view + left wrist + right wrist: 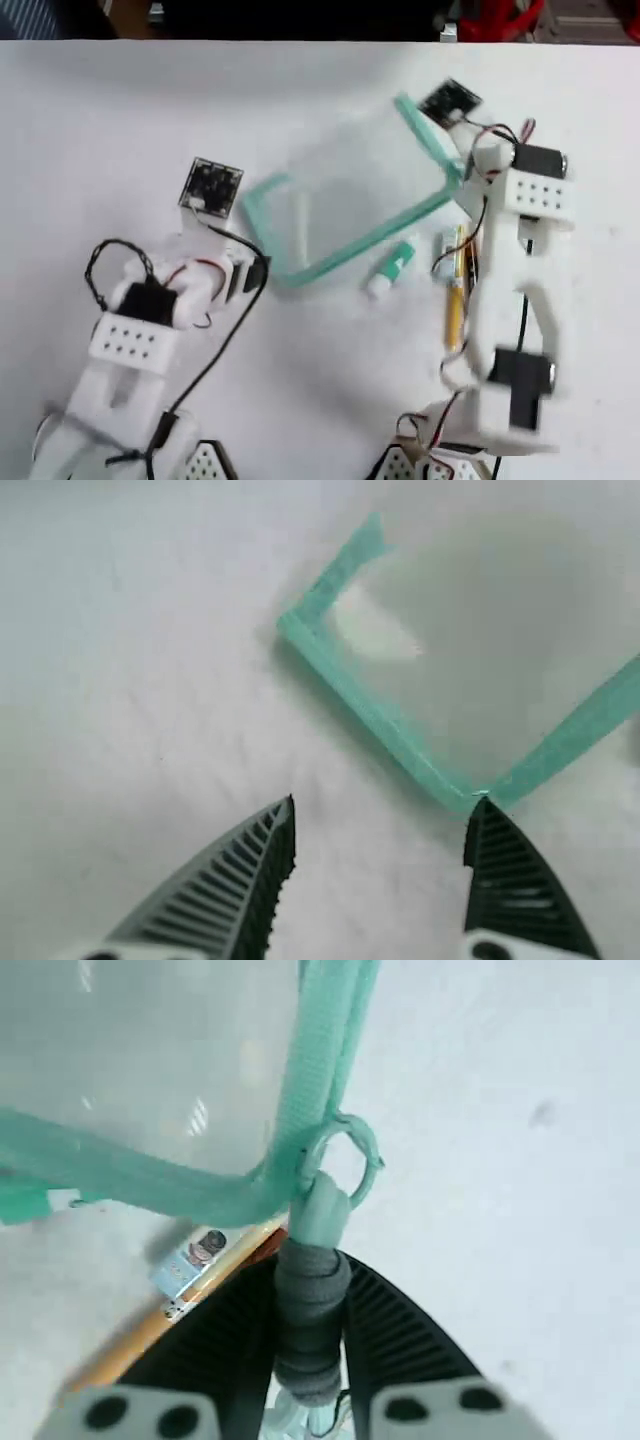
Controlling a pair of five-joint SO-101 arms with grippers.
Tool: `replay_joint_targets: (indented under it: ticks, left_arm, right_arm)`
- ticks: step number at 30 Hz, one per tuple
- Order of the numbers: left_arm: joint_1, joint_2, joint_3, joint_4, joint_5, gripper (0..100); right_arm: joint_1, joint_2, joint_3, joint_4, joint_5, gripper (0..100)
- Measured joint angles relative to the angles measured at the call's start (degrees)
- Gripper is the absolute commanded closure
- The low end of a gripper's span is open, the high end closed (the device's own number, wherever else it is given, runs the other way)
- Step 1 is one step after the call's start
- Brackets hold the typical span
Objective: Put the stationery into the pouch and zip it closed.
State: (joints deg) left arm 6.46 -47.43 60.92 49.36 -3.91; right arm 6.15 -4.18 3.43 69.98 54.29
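The clear pouch (pixel 350 195) with the green zip edging lies tilted in the middle of the white tabletop (pixel 120 100), and the stationery is all lying outside it. A small white-and-green tube (pixel 390 268) sits just beside the pouch's near edge. A yellow pencil (pixel 455 300) lies a bit further along, tucked right up against the right arm (pixel 510 290). From above, that arm overlaps the pencil's side, so you only get part of it. There's another small labelled thing (pixel 445 250) by the pencil's far end, and I honestly can't tell what it is.

The right gripper (pixel 310 1270) is at the pouch's corner, fingers clamped on a grey-wrapped tab (pixel 310 1310) that hangs off the green zip ring (pixel 374 1160). The pencil pokes out from behind one finger there, with the rest hidden.

The left gripper (pixel 385 810) sits over bare tabletop near the opposite pouch corner, fingers spread wide with nothing between them. One fingertip (pixel 482 825) is right at that corner, but I can't tell if it's touching.

I can't make out whether the zip is open or done up, because the plastic is too glary.

Past the far edge of the tabletop it's just a dark strip of room, with something red (pixel 495 15) sticking in.
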Motion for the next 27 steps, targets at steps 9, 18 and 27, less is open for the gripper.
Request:
replay_joint_targets:
  ticks: [9,18,27]
  left_arm:
    - [4.0,-27.3,3.7,10.1,-1.5,72]
    - [7.9,-56.4,6.8,21.9,-5.2,70]
    - [15.9,-56.5,6.8,19.1,-4.3,70]
  right_arm:
    - [-18.5,-22.9,0.0,12.2,-6.0,97.9]
    - [-31.6,-30.2,-0.2,14.9,-13.4,97.9]
    - [-46.6,-30.2,-11.2,19.2,-21.5,97.9]
